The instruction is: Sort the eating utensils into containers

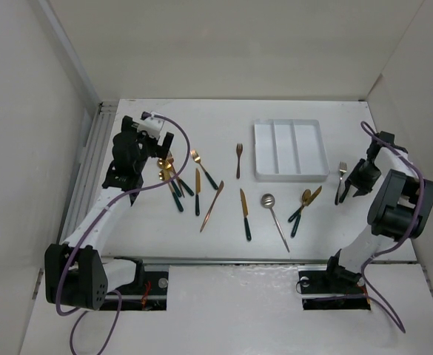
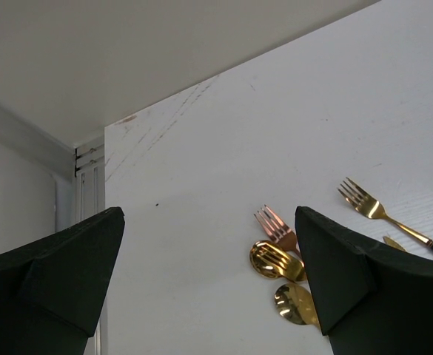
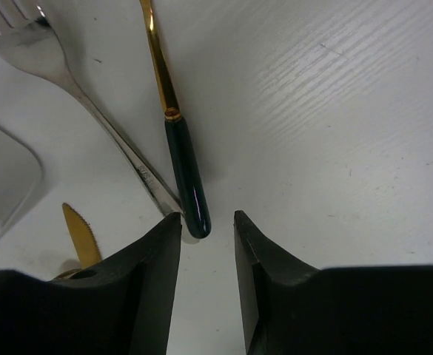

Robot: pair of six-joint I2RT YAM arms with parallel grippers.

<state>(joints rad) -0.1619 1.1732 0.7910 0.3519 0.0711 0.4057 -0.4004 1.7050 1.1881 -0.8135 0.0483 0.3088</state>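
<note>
The white three-compartment tray (image 1: pixel 290 148) lies at the back centre and holds nothing. Forks, knives and spoons lie scattered on the table in front of it. My left gripper (image 1: pixel 148 148) hovers wide open above the left cluster. In the left wrist view (image 2: pixel 209 222) a copper fork (image 2: pixel 275 228), a gold fork head (image 2: pixel 275 260) and a gold spoon (image 2: pixel 294 303) lie by its right finger. My right gripper (image 3: pixel 207 222) is low and narrowly open. The tip of a green-handled gold utensil (image 3: pixel 188 174) sits at the mouth of its jaws, next to a silver fork (image 3: pixel 90 103).
A silver spoon (image 1: pixel 274 218), a green-handled knife (image 1: pixel 244 213), a copper knife (image 1: pixel 212 205) and a copper fork (image 1: pixel 238 159) lie mid-table. A gold spoon and knife (image 1: pixel 303 201) lie left of my right gripper. White walls enclose the table; a rail (image 1: pixel 90 155) runs along the left edge.
</note>
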